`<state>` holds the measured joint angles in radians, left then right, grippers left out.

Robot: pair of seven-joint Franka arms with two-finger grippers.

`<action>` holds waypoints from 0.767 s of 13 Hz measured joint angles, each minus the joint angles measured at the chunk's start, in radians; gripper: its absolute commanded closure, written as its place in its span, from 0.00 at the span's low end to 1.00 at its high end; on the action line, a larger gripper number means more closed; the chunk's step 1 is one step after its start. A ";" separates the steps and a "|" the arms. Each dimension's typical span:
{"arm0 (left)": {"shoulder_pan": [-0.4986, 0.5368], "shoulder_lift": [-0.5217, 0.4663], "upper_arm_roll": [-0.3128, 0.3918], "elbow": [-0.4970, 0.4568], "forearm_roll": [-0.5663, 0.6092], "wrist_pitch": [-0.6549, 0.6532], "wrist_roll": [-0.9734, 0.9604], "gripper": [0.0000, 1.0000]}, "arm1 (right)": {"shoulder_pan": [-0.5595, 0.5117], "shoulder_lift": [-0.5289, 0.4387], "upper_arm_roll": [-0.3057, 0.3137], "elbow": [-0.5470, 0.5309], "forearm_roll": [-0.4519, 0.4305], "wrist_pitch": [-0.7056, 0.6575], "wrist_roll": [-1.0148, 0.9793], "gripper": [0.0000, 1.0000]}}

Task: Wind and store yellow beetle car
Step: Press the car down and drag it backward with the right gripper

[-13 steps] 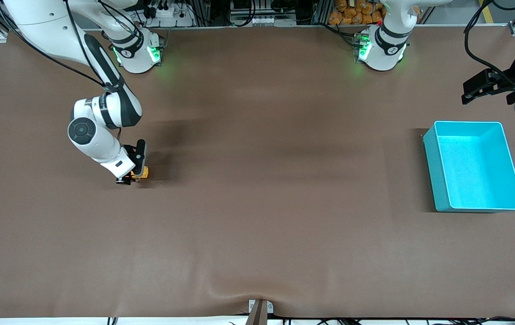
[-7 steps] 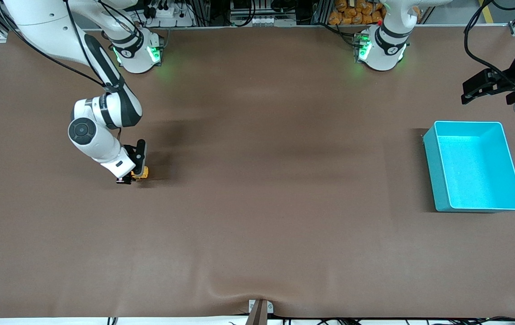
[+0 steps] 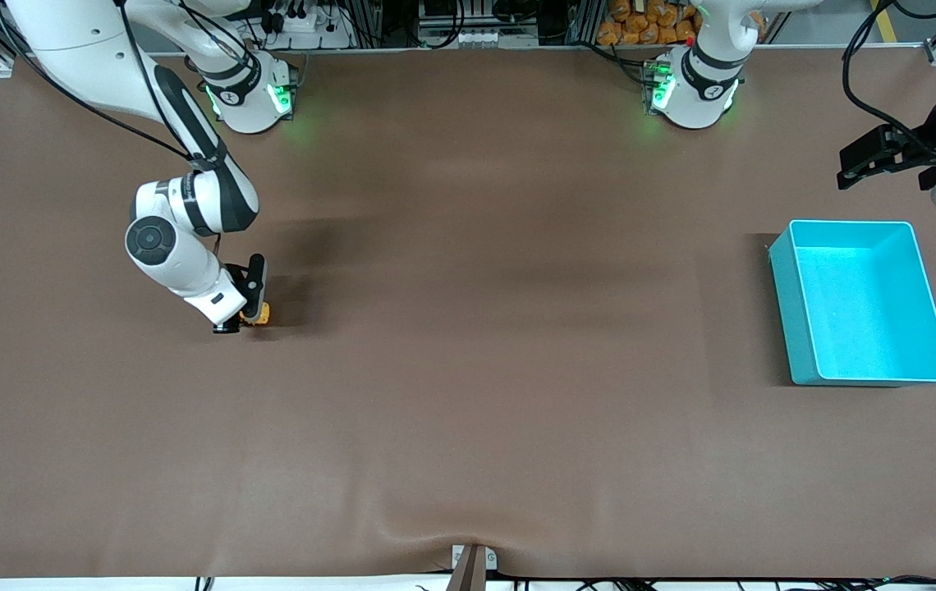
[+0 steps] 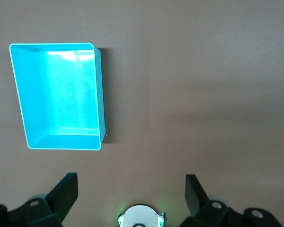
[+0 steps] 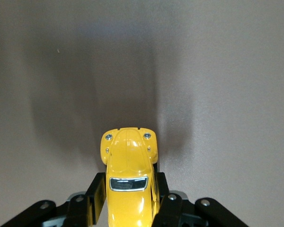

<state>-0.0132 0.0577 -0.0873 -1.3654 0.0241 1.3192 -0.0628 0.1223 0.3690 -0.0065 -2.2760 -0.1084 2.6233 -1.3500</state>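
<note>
Yellow beetle car (image 3: 259,313) sat in the frame's left-centre in the front view, on the worktop (image 3: 468,369), between your right end effector's closing fingers; the turquoise bin (image 3: 870,373) lay at mid-right. Your left end effector (image 3: 874,160) waited at the upper right. The left wrist view showed the bin upper left and that end effector's fingers spread. In the right wrist view the car (image 5: 128,187) sat bottom-centre, fingers (image 5: 97,196) closing in on its flanks. To wind well, you probably needed wheels kept down and a straight pull.

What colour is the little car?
The yellow beetle car is yellow, best seen in the right wrist view.
</note>
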 measured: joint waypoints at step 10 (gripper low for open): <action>0.000 0.000 0.000 0.000 0.000 0.000 -0.002 0.00 | 0.000 0.007 -0.001 0.000 0.000 0.009 0.000 0.69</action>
<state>-0.0132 0.0577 -0.0875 -1.3654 0.0241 1.3192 -0.0644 0.1221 0.3756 -0.0071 -2.2761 -0.1085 2.6325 -1.3500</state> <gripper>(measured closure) 0.000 0.551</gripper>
